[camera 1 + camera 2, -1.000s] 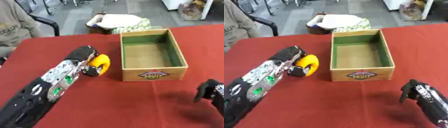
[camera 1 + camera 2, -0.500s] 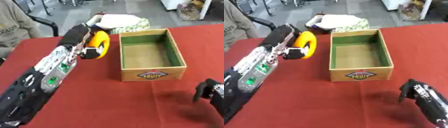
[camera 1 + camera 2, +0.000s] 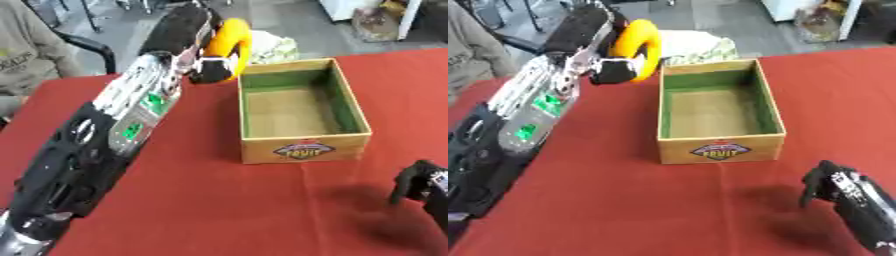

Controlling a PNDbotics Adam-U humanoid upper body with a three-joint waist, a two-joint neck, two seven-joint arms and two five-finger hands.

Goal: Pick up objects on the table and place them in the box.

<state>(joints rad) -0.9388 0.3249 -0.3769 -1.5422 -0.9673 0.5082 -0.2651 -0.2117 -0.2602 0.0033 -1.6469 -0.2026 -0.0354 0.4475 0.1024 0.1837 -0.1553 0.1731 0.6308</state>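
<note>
My left hand (image 3: 188, 30) is raised above the red table, shut on a yellow ring-shaped object (image 3: 229, 42). It hangs just left of the far left corner of the wooden box (image 3: 302, 145), which has a green inside and holds nothing I can see. The long black and silver left arm (image 3: 114, 130) stretches in from the lower left. My right hand (image 3: 833, 182) shows at the lower right, near the table, with its fingers curled and nothing in them.
A pale cloth bundle (image 3: 697, 46) lies beyond the table's far edge behind the box. A person in a grey top (image 3: 31, 50) sits at the far left by a black chair. Red tablecloth (image 3: 219, 200) spreads in front of the box.
My left hand has lifted the yellow ring off the table and carried it up and away, toward the box's far left corner. The right hand has stayed in place.
</note>
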